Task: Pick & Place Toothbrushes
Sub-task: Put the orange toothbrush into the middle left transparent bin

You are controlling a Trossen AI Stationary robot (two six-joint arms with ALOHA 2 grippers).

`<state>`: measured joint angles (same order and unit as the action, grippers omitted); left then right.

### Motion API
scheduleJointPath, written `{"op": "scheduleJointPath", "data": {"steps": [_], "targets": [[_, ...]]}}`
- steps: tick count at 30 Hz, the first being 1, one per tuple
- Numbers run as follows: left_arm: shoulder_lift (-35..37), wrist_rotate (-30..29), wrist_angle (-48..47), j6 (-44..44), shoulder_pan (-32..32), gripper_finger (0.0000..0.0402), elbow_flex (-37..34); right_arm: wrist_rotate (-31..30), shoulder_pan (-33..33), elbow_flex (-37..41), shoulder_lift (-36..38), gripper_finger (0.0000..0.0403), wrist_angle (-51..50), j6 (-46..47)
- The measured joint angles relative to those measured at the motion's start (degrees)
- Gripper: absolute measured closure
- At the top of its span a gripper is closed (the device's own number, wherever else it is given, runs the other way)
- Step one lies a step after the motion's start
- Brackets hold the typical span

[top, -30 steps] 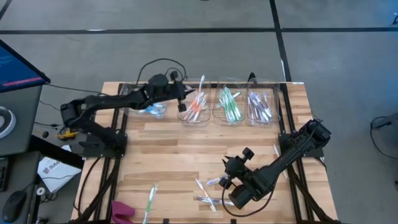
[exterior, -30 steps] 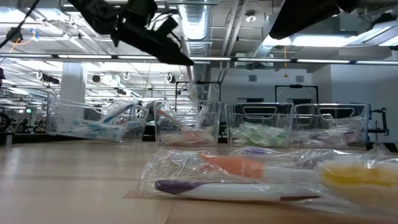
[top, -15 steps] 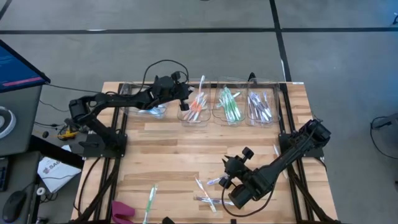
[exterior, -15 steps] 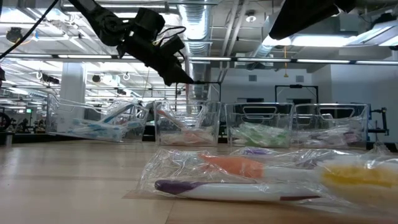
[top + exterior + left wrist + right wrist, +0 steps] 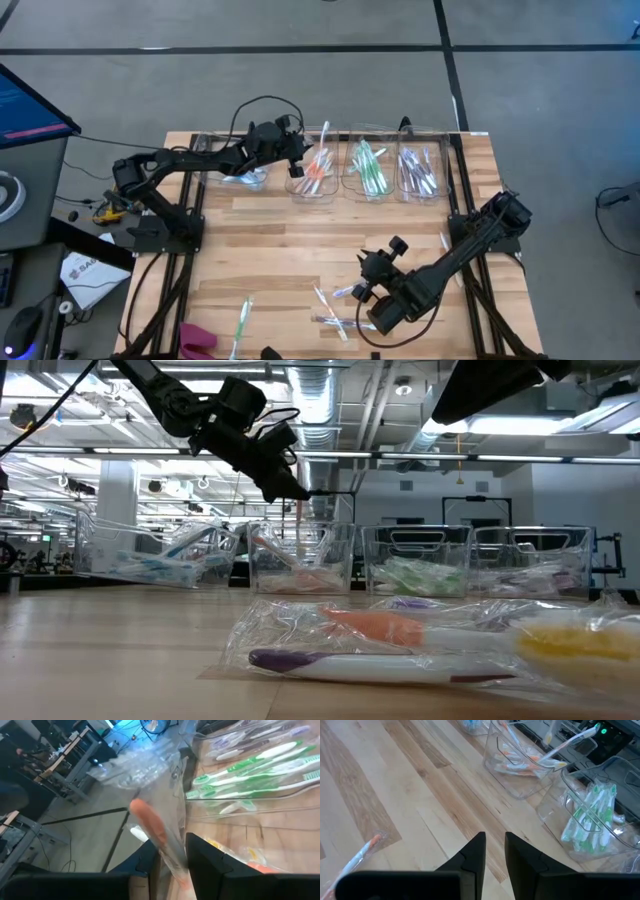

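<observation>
My left gripper [image 5: 296, 160] hovers over the clear bin of orange toothbrushes [image 5: 313, 178] at the far side. A wrapped orange toothbrush [image 5: 150, 822] stands between its slightly parted fingers. In the low view, the toothbrush's thin orange end [image 5: 297, 525] hangs below the gripper [image 5: 300, 490] above that bin [image 5: 300, 565]. My right gripper [image 5: 362, 292] waits well above the near right of the table. Its fingers [image 5: 495, 855] show a narrow gap with nothing in it. Loose wrapped toothbrushes [image 5: 330, 305] lie on the table beside it. My left gripper has the toothbrush's clear wrapper [image 5: 172, 855] running through the gap between its two fingers and lying against their inner sides. The fingers slant down from the table's left and lie across the toothbrush. It hangs steeply, clear of the table, with its lower end over the orange bin.
Clear bins stand in a row at the far edge: blue [image 5: 243, 172], green [image 5: 367, 170] and purple [image 5: 420, 172]. One toothbrush [image 5: 243, 318] lies at the near left by a pink object [image 5: 197, 338], and another [image 5: 445, 243] by the right edge. Bare wood lies mid-table.
My left gripper has sunk toward the orange bin and rolled a little, most of it in the first half second. The toothbrush's thin orange end now shows hanging below its fingertips in the low view, where it did not before.
</observation>
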<state>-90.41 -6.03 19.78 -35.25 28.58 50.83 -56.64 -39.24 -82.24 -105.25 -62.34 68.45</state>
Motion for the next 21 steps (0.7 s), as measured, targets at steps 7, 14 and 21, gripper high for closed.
{"op": "scheduleJointPath", "data": {"steps": [7, 14, 21], "targets": [[0.0, 0.0, 0.0, 0.6, 0.0, 0.0318, 0.0, 0.0, 0.0, 0.0, 0.0, 0.0338, 0.0, 0.0], [0.0, 0.1, 0.0, 0.6, 0.0, 0.0314, 0.0, 0.0, 0.0, 0.0, 0.0, 0.0338, 0.0, 0.0], [0.0, -4.4, -0.7, 0.6, 0.0, 0.0314, 0.0, 0.0, 0.0, 0.0, 0.0, 0.0338, 0.0, 0.0]]}}
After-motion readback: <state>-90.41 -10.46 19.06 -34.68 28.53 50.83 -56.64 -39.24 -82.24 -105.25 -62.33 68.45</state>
